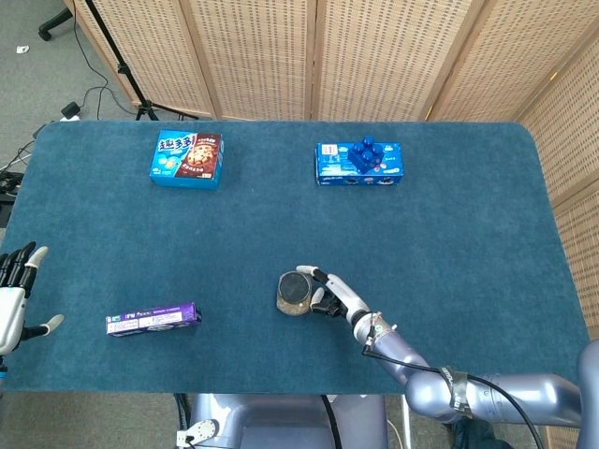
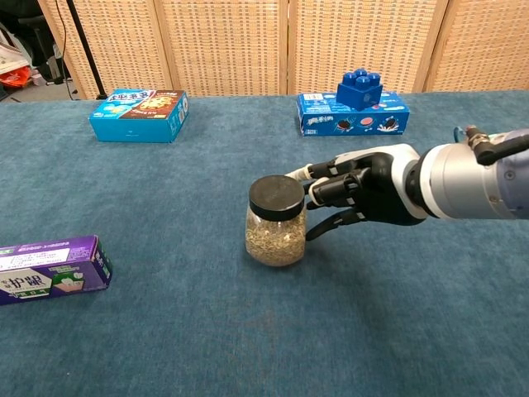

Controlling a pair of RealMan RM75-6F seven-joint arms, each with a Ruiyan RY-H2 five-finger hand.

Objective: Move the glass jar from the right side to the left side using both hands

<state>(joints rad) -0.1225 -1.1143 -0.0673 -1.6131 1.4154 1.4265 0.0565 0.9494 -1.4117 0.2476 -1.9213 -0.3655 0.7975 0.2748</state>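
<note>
The glass jar point(image 1: 295, 293) point(image 2: 276, 223), black-lidded and holding pale grains, stands near the table's middle front. My right hand point(image 1: 335, 295) point(image 2: 364, 190) grips it from its right side, fingers curled round the lid and the glass. My left hand point(image 1: 11, 299) hovers at the table's far left edge, fingers apart and holding nothing, a long way from the jar. The chest view does not show it.
A purple box point(image 1: 153, 320) point(image 2: 50, 269) lies front left, between the jar and my left hand. A blue cookie box point(image 1: 187, 157) point(image 2: 138, 115) sits back left. A blue box topped with a blue brick point(image 1: 360, 162) point(image 2: 353, 113) sits at the back middle. Wicker screens stand behind the table.
</note>
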